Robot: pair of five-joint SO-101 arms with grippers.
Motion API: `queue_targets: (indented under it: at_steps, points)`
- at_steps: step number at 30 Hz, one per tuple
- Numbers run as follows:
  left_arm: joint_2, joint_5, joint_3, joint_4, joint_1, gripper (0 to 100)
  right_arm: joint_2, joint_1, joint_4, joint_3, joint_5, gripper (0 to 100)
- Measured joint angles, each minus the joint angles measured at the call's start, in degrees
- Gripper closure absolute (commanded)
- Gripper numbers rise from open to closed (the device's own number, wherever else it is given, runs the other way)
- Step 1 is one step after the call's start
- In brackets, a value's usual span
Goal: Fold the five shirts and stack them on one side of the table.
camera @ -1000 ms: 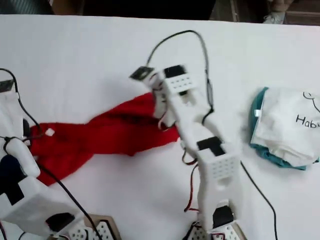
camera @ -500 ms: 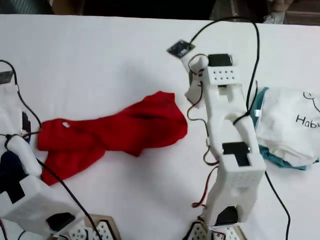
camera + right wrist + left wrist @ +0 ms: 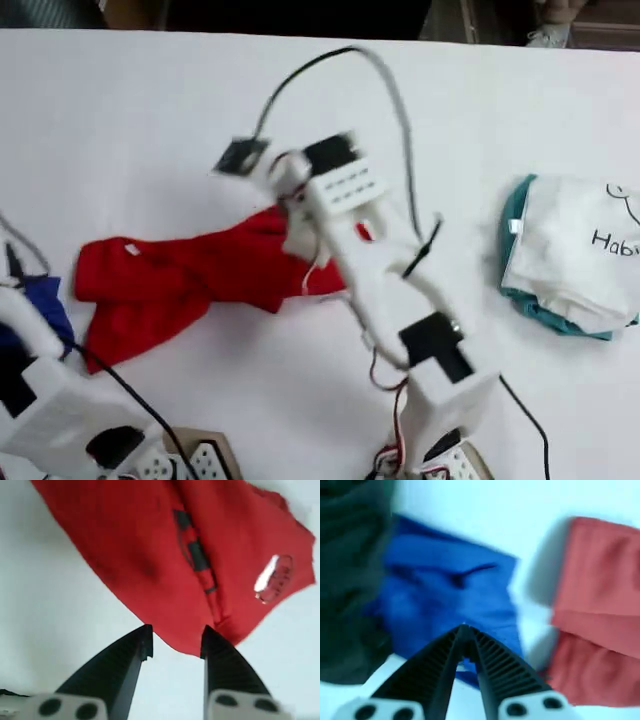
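Jaws spread, the right gripper (image 3: 175, 636) is back from beside the stack (image 3: 570, 250) at right and over the rumpled red shirt (image 3: 150, 275) at centre left, likely for another grab, while the left gripper (image 3: 465, 630), pressed together, hovers over the blue shirt (image 3: 445, 590).

- A red shirt (image 3: 180, 280) lies crumpled on the table (image 3: 150, 120).
- The right arm (image 3: 400, 290) hangs over its right end.
- A white shirt (image 3: 580, 250) rests on a teal shirt (image 3: 515, 225), well apart.

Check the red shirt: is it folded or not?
Not folded. The red shirt lies bunched and twisted in a long uneven strip on the table, with the open right gripper at its edge.
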Motion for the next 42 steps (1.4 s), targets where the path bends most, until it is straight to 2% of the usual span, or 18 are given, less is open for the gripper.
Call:
queue_targets:
  at_steps: [7,9,11,14,18,22,26,29,33,42]
  points:
    - [0.0,-2.64,0.0,-1.67,-9.41,93,-0.35,-9.58,-9.76,13.1,-1.67,82.7]
    - [0.0,-3.69,0.0,-1.67,-10.55,93,-0.35,-10.29,-13.8,16.53,-1.67,83.0]
    - [0.0,-4.4,0.0,-1.67,-11.25,93,-0.44,-9.41,-18.81,19.16,-1.67,87.3]
    - [0.0,-5.27,0.0,-1.67,-11.87,93,-0.44,-5.8,-26.64,20.4,0.44,98.9]
    - [0.0,-5.54,0.0,-1.67,-11.78,93,-0.44,3.08,-34.9,20.13,4.84,97.8]
    - [0.0,-5.54,0.0,-1.67,-11.78,93,-0.35,11.34,-35.34,14.95,5.63,97.7]
    - [0.0,-5.54,0.0,-1.67,-10.9,93,-0.44,14.15,-30.33,9.05,5.36,97.4]
    - [0.0,-5.54,0.0,-1.67,-9.85,93,-0.44,11.43,-22.51,8.53,2.46,93.0]
    - [0.0,-5.54,0.0,-1.67,-9.58,93,-0.44,4.13,-14.24,8.53,-0.44,83.5]
    - [0.0,-5.63,0.0,-1.67,-13.36,93,-2.46,-13.27,-8.35,8.44,-1.32,87.0]
